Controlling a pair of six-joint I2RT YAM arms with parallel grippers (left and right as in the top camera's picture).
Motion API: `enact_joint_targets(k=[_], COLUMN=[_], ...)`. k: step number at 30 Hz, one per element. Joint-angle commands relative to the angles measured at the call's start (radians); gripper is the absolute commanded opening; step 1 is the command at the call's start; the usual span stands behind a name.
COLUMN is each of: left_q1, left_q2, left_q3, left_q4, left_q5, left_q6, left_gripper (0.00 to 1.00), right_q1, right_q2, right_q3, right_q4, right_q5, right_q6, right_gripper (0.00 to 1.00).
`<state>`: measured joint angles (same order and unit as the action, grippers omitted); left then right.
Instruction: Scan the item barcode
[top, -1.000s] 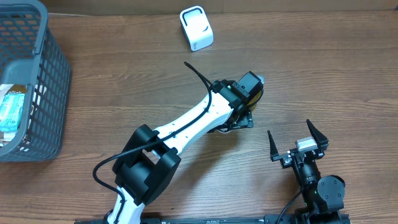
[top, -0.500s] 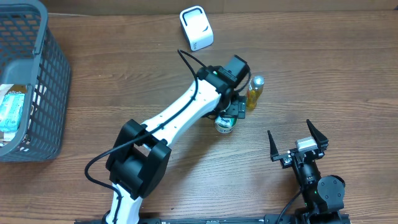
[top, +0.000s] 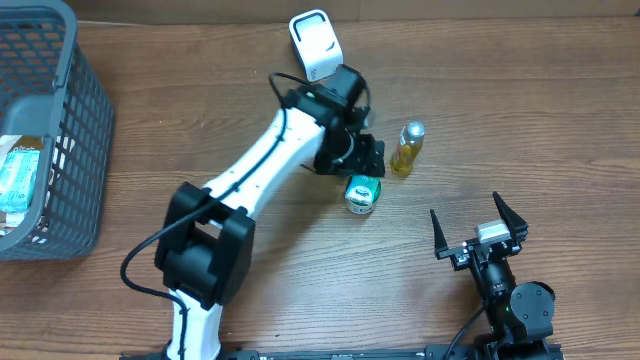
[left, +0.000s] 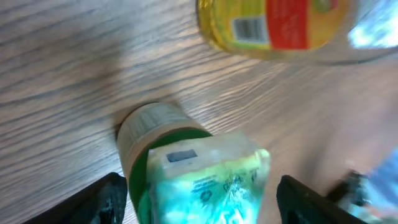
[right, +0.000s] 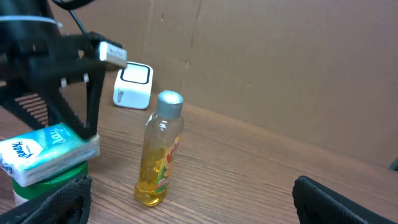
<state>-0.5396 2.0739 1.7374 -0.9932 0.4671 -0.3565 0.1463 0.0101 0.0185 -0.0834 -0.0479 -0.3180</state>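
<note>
**A:** While the right tool (top: 478, 228) sits nearest the front edge, fingers spread wide and empty as before, what has changed?

**B:** The left tool (top: 366, 163) has risen and moved toward the far edge. A second ago it covered the bottle (top: 405, 150), which now stands upright and free on the counter (top: 540, 110).

**A:** And that tool's state?

**B:** Its fingers are apart and grip nothing. In its wrist view they straddle a tissue packet (left: 208, 180) lying on top of a can (top: 362, 194). I cannot tell whether they touch the packet.

**A:** Room to move?

**B:** The bottle stands just beside the can, on its right. Bare wood spreads right of it and beyond it. The scanner (top: 316, 45) sits near the far edge, and the basket (top: 60, 150) fills the far left corner.

**A:** Surfaces?

**B:** The bottle is clear, with yellow liquid, a silver cap and a red-and-yellow label. Its barcode (left: 247, 28) faces the left wrist camera. The packet looks soft and crinkled and the can is round and green. The scanner is white and boxy with rounded corners, the basket is grey open mesh, and the counter is brown wood grain.
</note>
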Motion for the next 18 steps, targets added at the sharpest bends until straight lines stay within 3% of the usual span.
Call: enact_joint_targets(k=[1, 5, 8, 16, 18], left_q1=[0.052, 0.085, 0.103, 0.072, 0.058], left_q2=[-0.034, -0.034, -0.034, -0.034, -0.034], left_q3=[0.027, 0.027, 0.027, 0.025, 0.024], left_q4=[-0.004, -0.034, -0.066, -0.104, -0.110], left_q5=[0.162, 0.205, 0.203, 0.183, 0.137], left_q6=[0.076, 0.146, 0.175, 0.218, 0.218], left_gripper=[0.78, 0.77, 0.65, 0.56, 0.49], right_q1=[0.004, 0.004, 0.004, 0.004, 0.004], right_q2=[-0.007, -0.007, -0.007, -0.007, -0.007], right_q3=[-0.011, -0.011, -0.011, -0.011, -0.011], right_q4=[0.003, 0.003, 0.003, 0.003, 0.003], right_q5=[0.002, 0.002, 0.002, 0.002, 0.002], right_q6=[0.004, 0.004, 0.004, 0.004, 0.004], right_gripper=[1.00, 1.00, 1.00, 1.00, 1.00])
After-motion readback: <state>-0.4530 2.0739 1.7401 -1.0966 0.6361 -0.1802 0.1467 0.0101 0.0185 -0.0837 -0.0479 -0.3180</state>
